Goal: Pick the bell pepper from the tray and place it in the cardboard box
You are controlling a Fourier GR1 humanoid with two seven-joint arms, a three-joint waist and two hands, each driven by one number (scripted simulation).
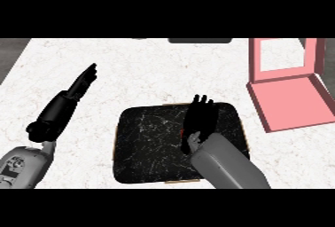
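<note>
**Ana:** Red is all I get of the bell pepper (181, 132): a small sliver showing at the left edge of the right hand (198, 116), over the middle of the tray.

**Ben:** Is the hand holding it?

**Ana:** I cannot tell. The hand lies above the pepper with its fingers (201, 100) stretched toward the far rim, and it hides nearly all of the pepper. Whether a thumb or fingers curl round it underneath is out of sight.

**Ben:** And the tray itself?

**Ana:** The black tray (144, 146) with pale veining sits at the counter's centre, a tan edge showing round it. The right forearm comes in over its near right corner.

**Ben:** Where does the pepper go?

**Ana:** Into the pink box (294, 104) at the right, close beside the tray, its lid standing up at the far side. The task calls it cardboard; it reads as pink here.

**Ben:** The other arm?

**Ana:** The left hand (83, 82) rests over the white marble counter (150, 66) at the left, fingers straight, holding nothing.

**Ben:** What could go wrong?

**Ana:** My guess: if the fingers close off-centre, the rounded pepper could squirt sideways across the tray. On the carry, a low path might clip the box's near wall.
</note>
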